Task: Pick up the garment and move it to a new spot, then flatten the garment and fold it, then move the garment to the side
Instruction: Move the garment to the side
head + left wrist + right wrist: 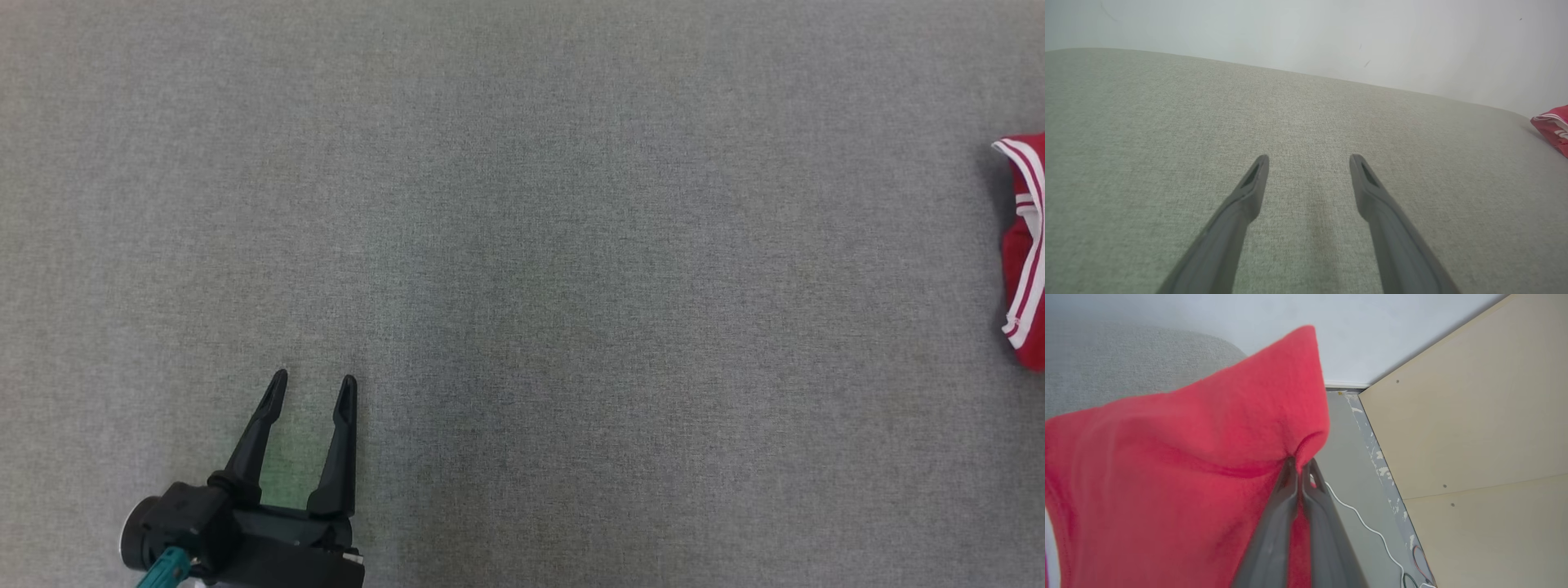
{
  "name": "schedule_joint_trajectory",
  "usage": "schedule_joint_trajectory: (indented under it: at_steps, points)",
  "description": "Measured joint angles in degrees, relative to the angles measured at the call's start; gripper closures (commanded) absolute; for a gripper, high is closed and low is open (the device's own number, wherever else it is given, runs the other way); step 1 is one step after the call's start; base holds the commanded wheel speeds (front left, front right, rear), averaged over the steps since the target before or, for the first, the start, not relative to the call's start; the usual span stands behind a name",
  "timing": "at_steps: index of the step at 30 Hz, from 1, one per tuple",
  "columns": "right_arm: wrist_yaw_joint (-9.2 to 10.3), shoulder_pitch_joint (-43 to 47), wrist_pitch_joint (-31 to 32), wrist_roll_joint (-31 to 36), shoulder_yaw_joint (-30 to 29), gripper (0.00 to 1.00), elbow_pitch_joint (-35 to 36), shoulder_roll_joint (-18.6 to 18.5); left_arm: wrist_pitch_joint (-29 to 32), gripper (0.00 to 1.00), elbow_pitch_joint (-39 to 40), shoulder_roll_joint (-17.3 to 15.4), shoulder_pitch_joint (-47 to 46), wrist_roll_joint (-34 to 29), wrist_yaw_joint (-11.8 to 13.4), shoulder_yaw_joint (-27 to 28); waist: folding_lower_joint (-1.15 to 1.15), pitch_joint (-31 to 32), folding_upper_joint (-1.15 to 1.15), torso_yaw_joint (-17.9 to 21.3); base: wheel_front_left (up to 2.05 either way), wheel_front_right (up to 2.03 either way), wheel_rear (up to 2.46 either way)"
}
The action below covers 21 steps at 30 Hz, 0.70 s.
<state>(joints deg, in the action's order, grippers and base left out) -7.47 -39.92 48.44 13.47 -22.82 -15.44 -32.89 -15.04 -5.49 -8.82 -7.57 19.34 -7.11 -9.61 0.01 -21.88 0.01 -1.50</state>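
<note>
Pinching a fold of the red garment (1188,457), the right fingers (1289,490) are shut tight, tips pressed together w/ cloth caught btwn them. In the right wrist view the fabric spreads from the tips toward 9 and 7 o'clock, w/ one corner peaking near 12 o'clock. Past the cloth at 10 o'clock sits the rounded edge of the grey fabric-covered desk (522,245). At 3 o'clock there's a beige panel (1474,437), and a strip of grey floor (1347,465) w/ a thin white cable (1367,526) runs down toward 5 o'clock. The left fingers (257,433) are spread wide and hold nothing. In the head view they sit at approx 7 o'clock, tips aimed toward 12 o'clock, w/ bare desk cloth showing btwn them. Whether the tips touch the desk or hang just above it, can't tell. The left wrist view has the same two prongs rising from 6 o'clock, well apart from the garment, which peeks in at the 3 o'clock edge, below a pale wall (1306,32) that runs across 12 o'clock. In the head view the garment is at the 3 o'clock edge too, cut off by the frame. It's red w/ white stripe trim, bunched, and far from the left fingers.
</note>
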Motion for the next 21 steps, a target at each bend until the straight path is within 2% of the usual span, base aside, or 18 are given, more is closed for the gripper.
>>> schedule_joint_trajectory:
  at_steps: [2,3,4,9,15,21]
  points:
    - [0.00,0.16,-2.92,0.98,0.23,1.00,-1.52,-0.88,0.00,0.00,-0.13,-0.24,-0.42,0.09,-0.01,-0.30,-0.01,-0.09,0.00,-0.09,0.00,0.00,0.00]
    - [0.00,0.15,-4.54,1.29,0.40,0.41,-2.66,-1.78,0.00,0.00,-0.21,-0.32,-0.71,0.10,-0.01,-0.45,-0.01,-0.10,0.00,-0.16,0.00,0.00,0.00]
    - [0.00,0.03,-6.17,1.29,0.32,0.00,-3.64,-2.31,0.00,0.00,-0.29,-0.45,-0.79,0.18,-0.01,-0.57,0.00,-0.07,0.00,-0.20,0.00,0.00,0.00]
    - [0.00,-1.15,-12.28,1.71,1.65,0.00,-9.23,-2.74,0.00,0.00,-0.91,-1.01,-0.79,0.45,-0.02,-0.60,0.00,0.65,0.00,-0.08,0.00,0.00,0.00]
    - [0.00,-2.49,-14.14,1.69,3.16,0.00,-14.68,-1.27,0.00,0.00,-0.52,-1.36,-0.82,0.42,-0.04,-0.88,0.00,2.40,-0.01,0.27,0.00,0.00,0.00]
    - [0.00,-2.32,-19.56,-2.65,5.28,0.00,-17.30,0.55,0.00,0.00,1.60,-0.82,-0.37,1.65,-0.29,0.96,-0.01,5.32,-0.01,0.48,0.00,0.00,0.00]
